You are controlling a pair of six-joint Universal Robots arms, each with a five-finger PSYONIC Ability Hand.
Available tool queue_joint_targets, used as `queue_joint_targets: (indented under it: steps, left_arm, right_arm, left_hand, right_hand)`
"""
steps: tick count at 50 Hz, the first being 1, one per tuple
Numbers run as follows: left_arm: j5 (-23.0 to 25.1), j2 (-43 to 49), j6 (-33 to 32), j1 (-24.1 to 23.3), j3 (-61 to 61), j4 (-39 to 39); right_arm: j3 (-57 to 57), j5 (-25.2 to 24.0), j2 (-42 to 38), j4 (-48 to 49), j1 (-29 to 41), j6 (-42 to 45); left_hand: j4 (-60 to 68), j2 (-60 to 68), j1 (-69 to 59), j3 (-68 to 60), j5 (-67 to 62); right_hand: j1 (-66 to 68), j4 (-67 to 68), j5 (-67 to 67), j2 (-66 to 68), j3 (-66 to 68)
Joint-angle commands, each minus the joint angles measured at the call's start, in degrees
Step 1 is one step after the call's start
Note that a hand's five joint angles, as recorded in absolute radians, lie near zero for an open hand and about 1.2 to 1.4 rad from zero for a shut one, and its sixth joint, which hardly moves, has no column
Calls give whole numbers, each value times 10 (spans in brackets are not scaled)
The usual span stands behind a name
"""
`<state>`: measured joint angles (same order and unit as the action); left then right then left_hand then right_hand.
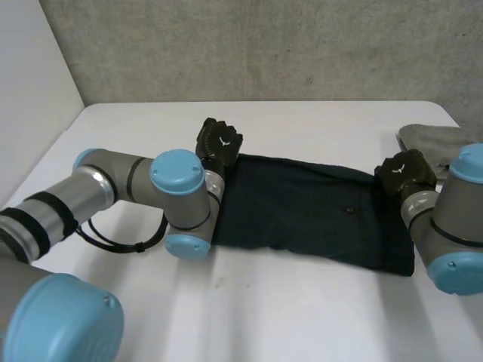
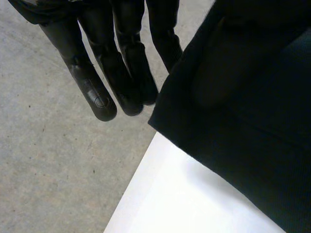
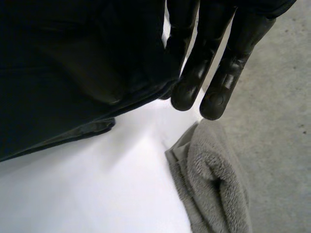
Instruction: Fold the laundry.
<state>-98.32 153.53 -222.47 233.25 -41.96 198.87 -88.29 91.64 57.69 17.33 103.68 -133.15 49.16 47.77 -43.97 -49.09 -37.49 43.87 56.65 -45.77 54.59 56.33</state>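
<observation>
As the dark cloth is laid on the white table with its long axis running from hand to hand, its far corners are taken, one by the left hand and one by the right hand. Each hand's fingers are kept straight and pressed together, the corner apparently pinched against a thumb covered by it. The near edge, toward the robot, is judged the target. One cloth, one grey towel and two hands are counted.

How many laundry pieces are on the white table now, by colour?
dark navy flat cloth: 1
grey terry towel: 1
Total: 2
</observation>
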Motion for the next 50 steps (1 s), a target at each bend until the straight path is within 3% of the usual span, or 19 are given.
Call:
queue_joint_targets:
  steps: [1, 5, 10, 15, 20, 27, 34, 45, 48, 50]
  left_arm:
    - [-2, 19, 7, -7, 13, 14]
    - [-3, -14, 26, -10, -34, 8]
    - [0, -122, 84, -4, -137, 8]
    - [3, -234, 177, -1, -252, 0]
    - [16, -310, 229, 5, -341, -16]
    - [29, -371, 242, 27, -435, -24]
    - [29, -377, 244, 33, -473, -24]
    - [28, -373, 246, 32, -495, -23]
    - [26, -375, 246, 33, -495, -23]
    - [24, -376, 246, 33, -496, -23]
  right_arm:
    - [16, 33, 0, 22, 1, -13]
    - [-2, 28, 54, 17, 0, -43]
    - [-44, 10, 157, -8, -15, -92]
    - [-98, -50, 215, -118, -39, -150]
    - [-151, -104, 247, -203, -65, -204]
    - [-248, -186, 264, -175, -122, -212]
    - [-289, -212, 249, -100, -141, -218]
    - [-275, -208, 156, -37, -143, -210]
    - [-268, -212, 154, -34, -146, -216]
    - [-267, -207, 155, -33, -152, -216]
  left_hand:
    - [-392, -378, 340, 391, 375]
    - [-392, -378, 340, 391, 375]
    - [-392, -378, 340, 391, 375]
    - [-392, -378, 340, 391, 375]
    - [-392, -378, 340, 391, 375]
    - [-392, -378, 340, 391, 375]
    - [-392, -378, 340, 391, 375]
    - [-392, -378, 340, 391, 375]
    - [-392, -378, 340, 391, 375]
    - [-391, -377, 339, 390, 374]
  right_hand:
    - [-339, -467, 458, -446, -463]
    - [-339, -467, 458, -446, -463]
    - [-339, -467, 458, -446, -463]
    - [-339, -467, 458, -446, -463]
    - [-339, -467, 458, -446, -463]
    - [-336, -464, 455, -444, -461]
    - [-247, -375, 366, -354, -372]
    - [8, -119, 111, -99, -116]
    - [317, 189, -198, 210, 192]
    - [361, 233, -242, 254, 237]
